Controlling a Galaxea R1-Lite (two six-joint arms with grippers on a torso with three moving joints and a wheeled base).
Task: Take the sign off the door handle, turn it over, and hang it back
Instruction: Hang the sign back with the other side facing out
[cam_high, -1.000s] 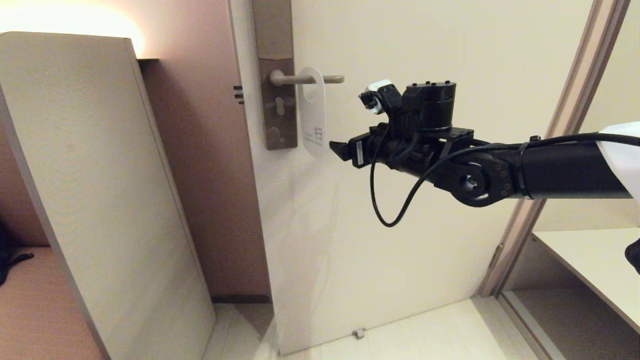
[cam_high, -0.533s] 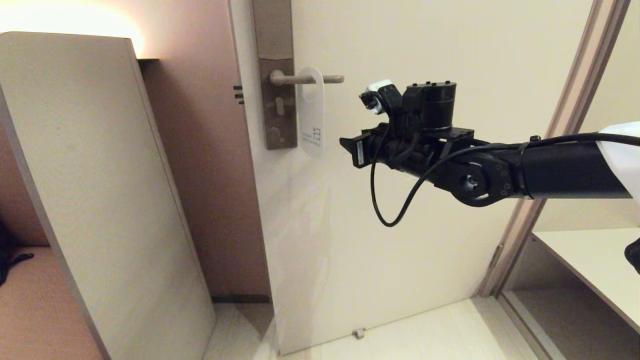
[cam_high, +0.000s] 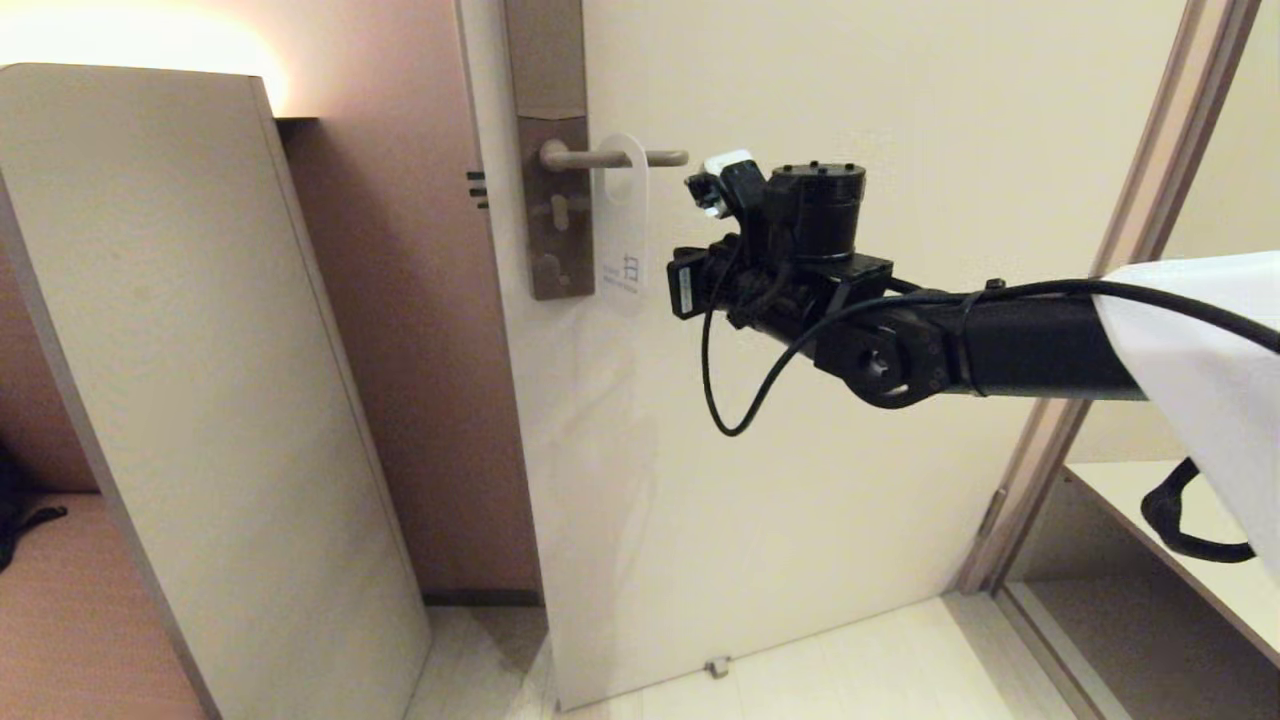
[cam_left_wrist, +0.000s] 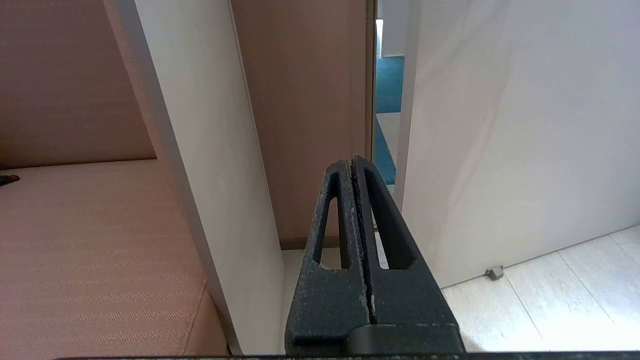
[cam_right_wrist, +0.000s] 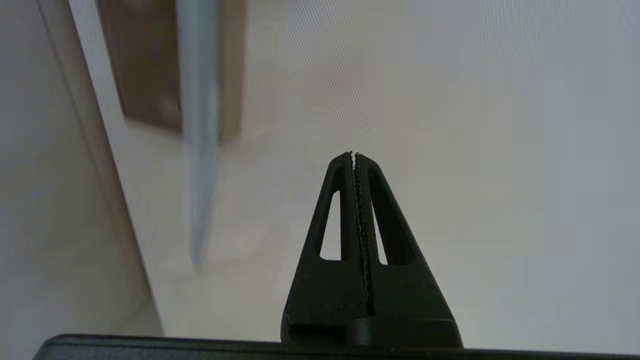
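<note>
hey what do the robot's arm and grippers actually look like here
The right arm is matte black, with a cylindrical motor housing, a looping black cable and white cloth over its upper section. The right gripper and left gripper have black, tapered fingers with slotted cut-outs.

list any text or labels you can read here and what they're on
Door hanger sign: one large printed character with smaller lines under it near its lower end, too small to read.
White label on the right arm's wrist: print too small to read.
Nothing else carries legible text.
</note>
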